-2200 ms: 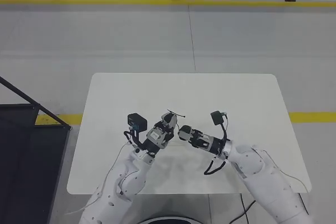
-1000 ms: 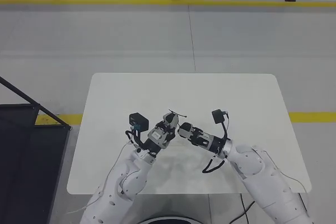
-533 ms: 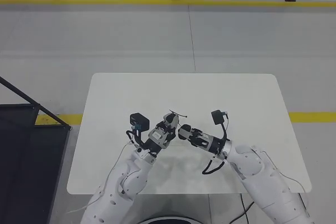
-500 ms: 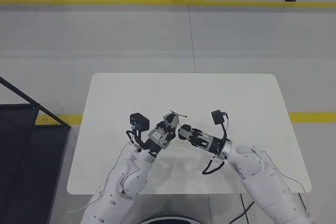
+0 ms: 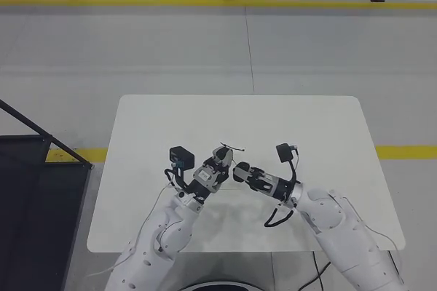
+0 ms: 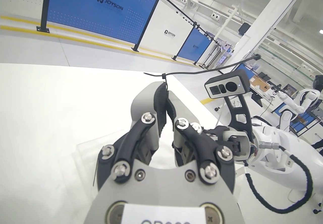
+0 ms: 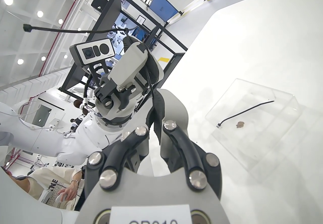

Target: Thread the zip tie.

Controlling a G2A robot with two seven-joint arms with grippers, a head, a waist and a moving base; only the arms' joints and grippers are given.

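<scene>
Where the two arms meet above the middle of the white rectangular surface [image 5: 313, 131], the left gripper [image 6: 165, 90] and the right gripper [image 7: 157, 99] sit tip to tip, raised off the surface.

The left gripper is clenched on a thin black plastic zip tie [image 6: 202, 72]. Its dark padded fingers [image 6: 159, 99] are pressed together, and the tie enters the grip at the fingertips. From there a short end pokes out to one side. The long strap runs out the other way in a gentle curve through the air and ends in a small square head.

The right gripper is also clenched. In the right wrist view a black strand of the tie runs down from the left gripper into the seam between the right gripper's closed fingers [image 7: 174, 109]. In the same view the long strap [image 7: 75, 31] arcs away beyond the left gripper, its head at the far end.

From the top view, the left gripper [image 5: 220, 155] comes in from the near left and the right gripper [image 5: 237, 172] from the near right. The tie [image 5: 230, 148] shows as a fine dark line just beyond them.

A clear plastic box [image 7: 285, 99] rests on the surface near the grippers. Inside it lie a second black zip tie [image 7: 246, 111] and, just beside that, a small brown scrap [image 7: 240, 124].
</scene>
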